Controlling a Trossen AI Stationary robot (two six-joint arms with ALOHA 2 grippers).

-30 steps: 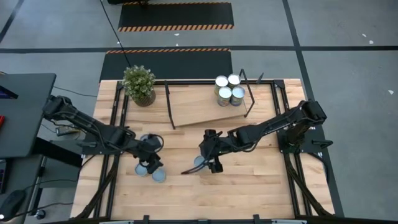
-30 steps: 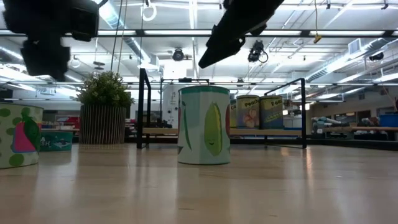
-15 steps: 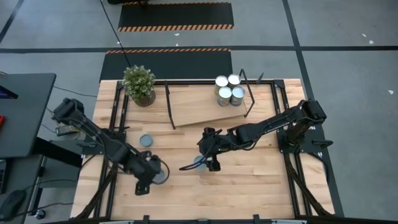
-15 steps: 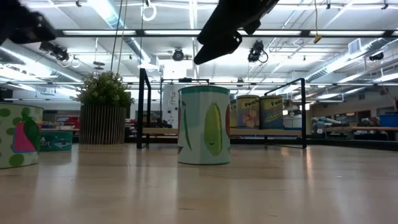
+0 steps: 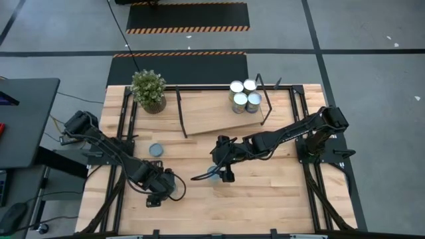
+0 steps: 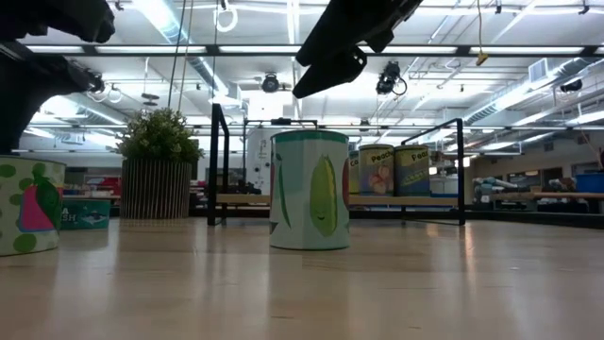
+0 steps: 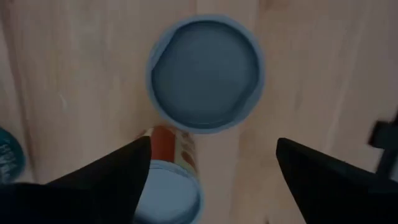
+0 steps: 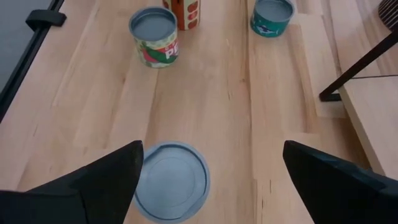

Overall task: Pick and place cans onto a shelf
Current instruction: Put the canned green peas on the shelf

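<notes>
Left jaws: the left gripper (image 7: pixel 208 177) hangs wide, holding nothing, straight over a small round blue-grey-topped metal can (image 7: pixel 206 73) standing upright at the near-left of the light wooden worktop (image 5: pixel 265 199); the can's axis runs up between the fingers.
Crowding: a second can with an orange-red label (image 7: pixel 171 186) stands just beside the first, close to one finger. This neighbour is the likeliest thing to get knocked.
Right jaws: the right gripper (image 8: pixel 208 180) is also spread and empty, above the corn-printed can (image 6: pixel 310 190) at mid-worktop; that can sits upright below the fingers.
Nearer arm: each arm has its own can; neither is gripped yet.
Mid-field: a low teal can (image 5: pixel 156 150) stands apart.
Far: the tilted light plywood shelf (image 5: pixel 206 109) with black rod ends carries four cans (image 5: pixel 244 96); a green potted plant (image 5: pixel 149 90) stands beside its left end.
</notes>
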